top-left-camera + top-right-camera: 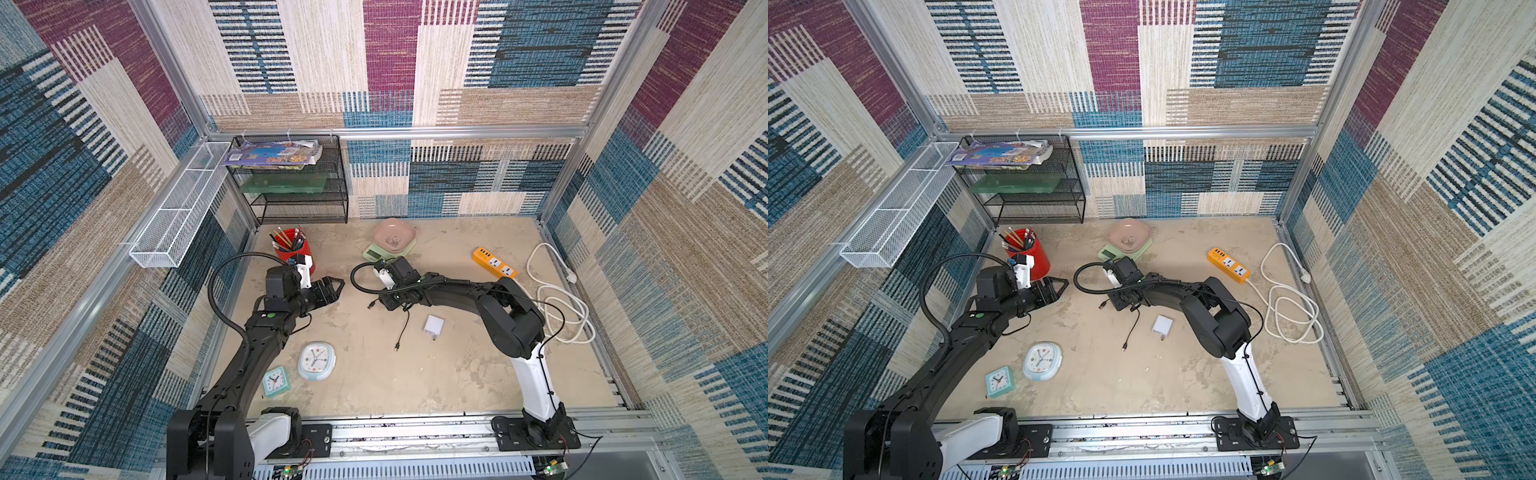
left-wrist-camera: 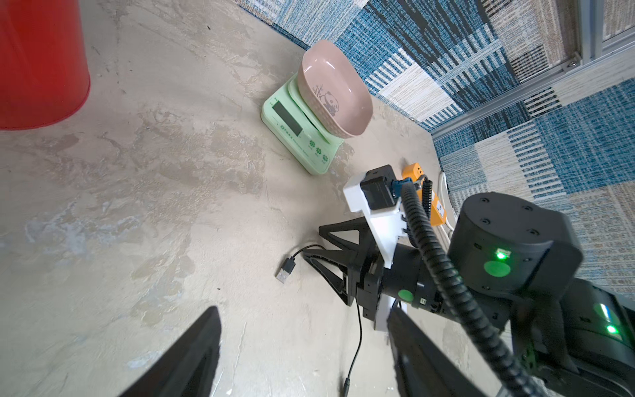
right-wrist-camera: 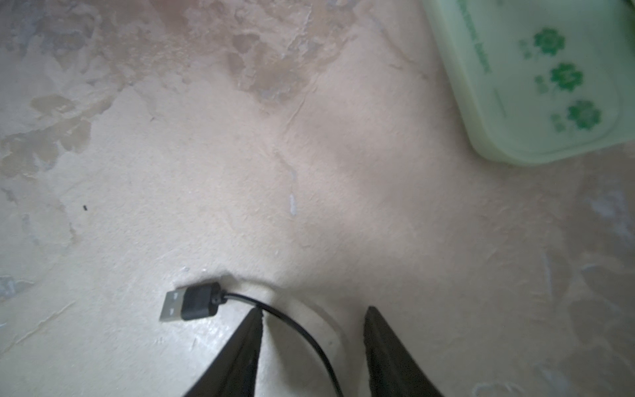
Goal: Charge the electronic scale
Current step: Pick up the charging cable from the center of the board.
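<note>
Our right claw (image 3: pixel 312 309) straddles the cable (image 3: pixel 285 318) unclenched; gripping this far behind the plug (image 3: pixel 192 302), we risk it flopping sideways.

The electronic scale (image 2: pixel 309 154) is mint-green with a pink tray (image 2: pixel 335 89) (panda-printed), the power strip (image 1: pixel 494 262) orange, the cable (image 3: pixel 201 302) black.
</note>
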